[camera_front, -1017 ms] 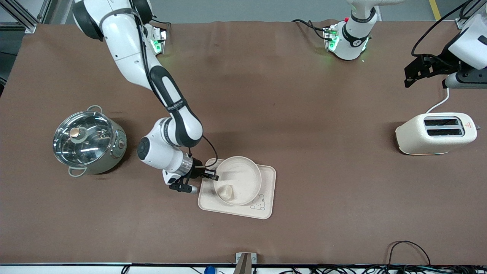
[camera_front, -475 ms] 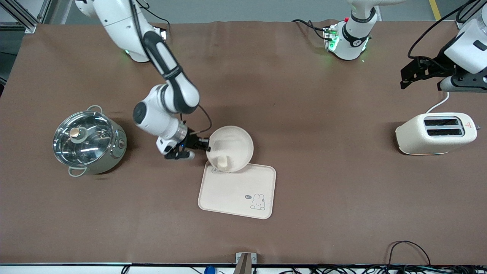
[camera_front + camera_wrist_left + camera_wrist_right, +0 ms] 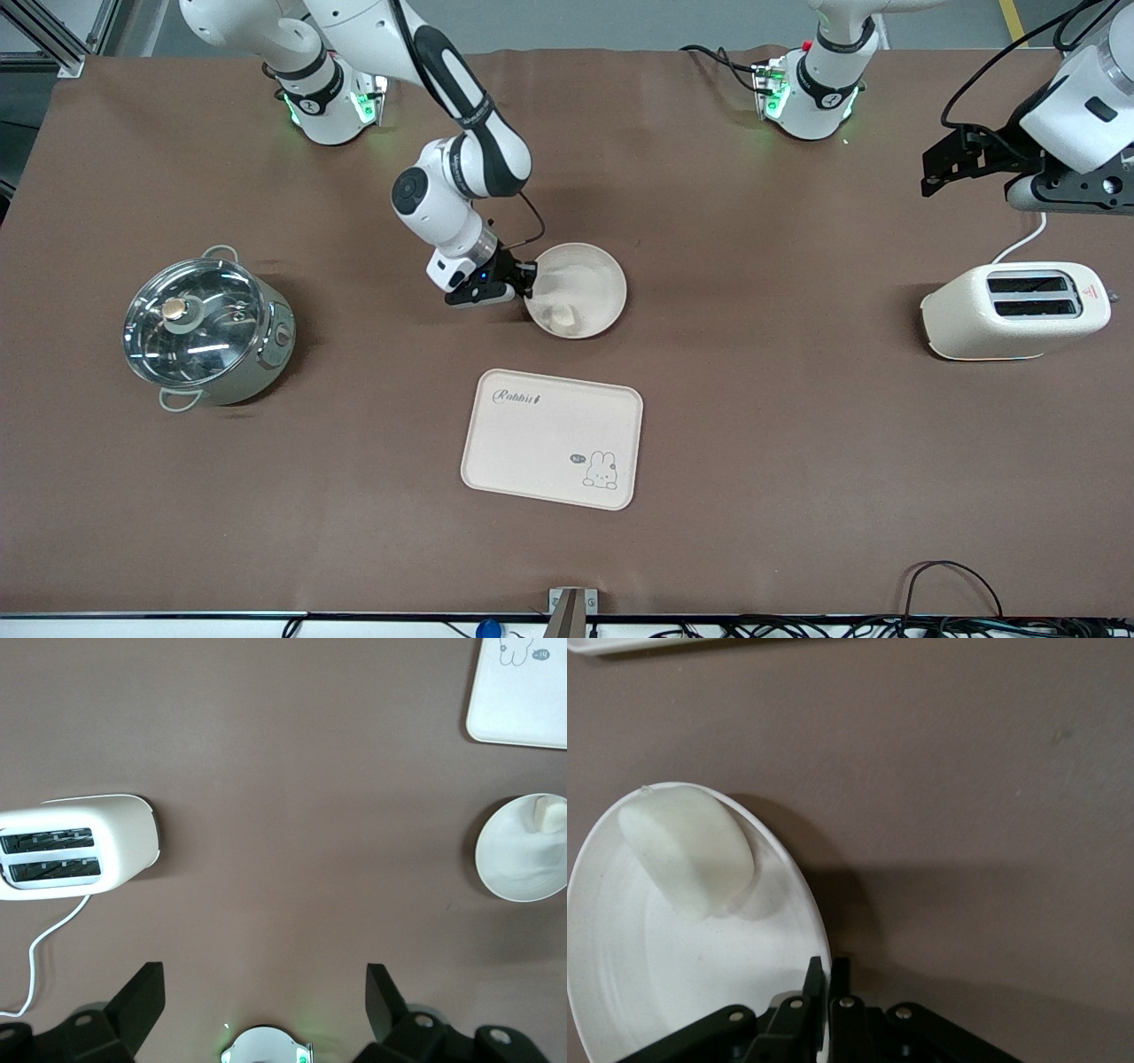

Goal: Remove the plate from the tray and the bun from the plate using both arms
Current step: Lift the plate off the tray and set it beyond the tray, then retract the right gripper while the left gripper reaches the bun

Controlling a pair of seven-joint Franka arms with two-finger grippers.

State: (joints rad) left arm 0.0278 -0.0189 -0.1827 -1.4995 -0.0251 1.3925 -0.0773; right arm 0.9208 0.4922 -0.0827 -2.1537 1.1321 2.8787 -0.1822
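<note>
Plate (image 3: 580, 283) with the bun (image 3: 562, 314) in it is held by the right tool (image 3: 524, 285), whose two fingers are pinched closed on the plate's rim, as we see in the right wrist view. There the bun (image 3: 687, 850) lies against the rim of the plate (image 3: 673, 992), away from the pinched spot. We see the plate over the bare brown tabletop (image 3: 753, 425), farther from the front camera than the cream tray (image 3: 540, 443) with the rabbit drawing, and apart from it. The left tool (image 3: 952, 164) waits in the air near the left arm's end of the tabletop, and in the left wrist view its fingers (image 3: 133, 1001) stand wide apart with nothing between them. The white toaster (image 3: 1014, 310) stands close to it, and a steel pot (image 3: 208, 328) stands toward the right arm's end.
</note>
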